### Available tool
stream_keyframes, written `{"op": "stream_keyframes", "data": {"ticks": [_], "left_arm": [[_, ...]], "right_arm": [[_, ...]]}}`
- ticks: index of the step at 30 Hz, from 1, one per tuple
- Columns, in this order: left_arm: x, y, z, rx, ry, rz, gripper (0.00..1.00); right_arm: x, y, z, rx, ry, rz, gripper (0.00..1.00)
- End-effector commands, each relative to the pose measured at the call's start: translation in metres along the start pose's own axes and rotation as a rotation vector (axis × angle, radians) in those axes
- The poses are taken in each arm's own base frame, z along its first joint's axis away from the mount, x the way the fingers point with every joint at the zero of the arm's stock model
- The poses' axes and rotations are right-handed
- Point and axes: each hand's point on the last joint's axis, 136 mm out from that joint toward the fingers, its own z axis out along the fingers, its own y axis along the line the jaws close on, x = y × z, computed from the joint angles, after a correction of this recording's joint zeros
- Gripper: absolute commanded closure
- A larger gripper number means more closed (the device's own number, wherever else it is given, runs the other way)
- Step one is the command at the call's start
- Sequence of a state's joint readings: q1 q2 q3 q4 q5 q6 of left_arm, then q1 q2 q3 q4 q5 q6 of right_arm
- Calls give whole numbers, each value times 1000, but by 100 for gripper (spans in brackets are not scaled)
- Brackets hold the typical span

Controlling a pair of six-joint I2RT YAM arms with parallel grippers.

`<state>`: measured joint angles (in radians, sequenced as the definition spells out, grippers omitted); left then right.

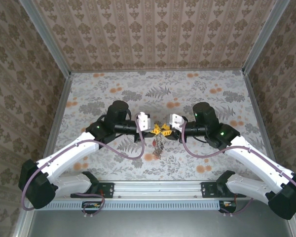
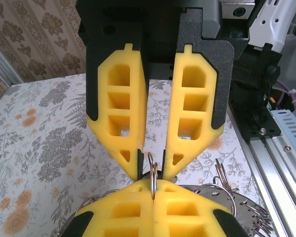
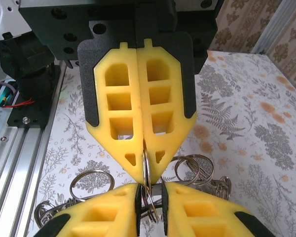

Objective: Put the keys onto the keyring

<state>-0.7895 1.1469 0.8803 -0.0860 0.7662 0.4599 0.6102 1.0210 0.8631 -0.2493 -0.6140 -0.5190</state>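
Note:
The two grippers meet tip to tip above the table's middle. My left gripper (image 1: pixel 155 129) (image 2: pixel 153 190) (image 3: pixel 144 177) is shut on the keyring (image 2: pixel 153 163) (image 3: pixel 146 165), a thin silver split ring seen edge-on. My right gripper (image 1: pixel 166 130) (image 3: pixel 151 191) (image 2: pixel 153 174) faces it with its jaws slightly apart. The ring and more wire loops pass through that gap, clear of the black pads. A small bunch of keys (image 1: pixel 159 144) hangs below the fingertips; single keys are too small to tell apart.
Several more split rings hang from the bunch, one to the left (image 3: pixel 91 183) and a cluster to the right (image 3: pixel 195 168) (image 2: pixel 222 177). A flat grey metal piece with small holes (image 2: pixel 259 206) sits under them. The aluminium rail (image 1: pixel 158 188) runs along the near edge; patterned walls (image 1: pixel 153 34) enclose the table.

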Motion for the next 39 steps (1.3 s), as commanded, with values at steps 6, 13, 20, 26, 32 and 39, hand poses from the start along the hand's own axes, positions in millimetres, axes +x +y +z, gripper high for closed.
{"op": "stream_keyframes", "data": {"ticks": [6, 13, 20, 26, 32, 39], "left_arm": [[-40, 4, -9, -32, -174, 82, 100], [-38, 9, -7, -75, -189, 81, 100], [-26, 12, -7, -94, -116, 28, 74], [5, 3, -9, -47, 91, -16, 70], [15, 1, -4, -4, 160, -56, 70], [12, 5, 6, 29, 175, -86, 70]], "right_arm": [[12, 7, 8, -55, 11, 58, 85], [13, 6, 14, -77, 3, 91, 91], [12, 0, 10, -40, 23, 69, 100], [13, -3, 3, -38, 107, 28, 100], [8, -9, 2, -14, 104, 17, 100], [7, -8, 3, -17, 112, 9, 100]]}}
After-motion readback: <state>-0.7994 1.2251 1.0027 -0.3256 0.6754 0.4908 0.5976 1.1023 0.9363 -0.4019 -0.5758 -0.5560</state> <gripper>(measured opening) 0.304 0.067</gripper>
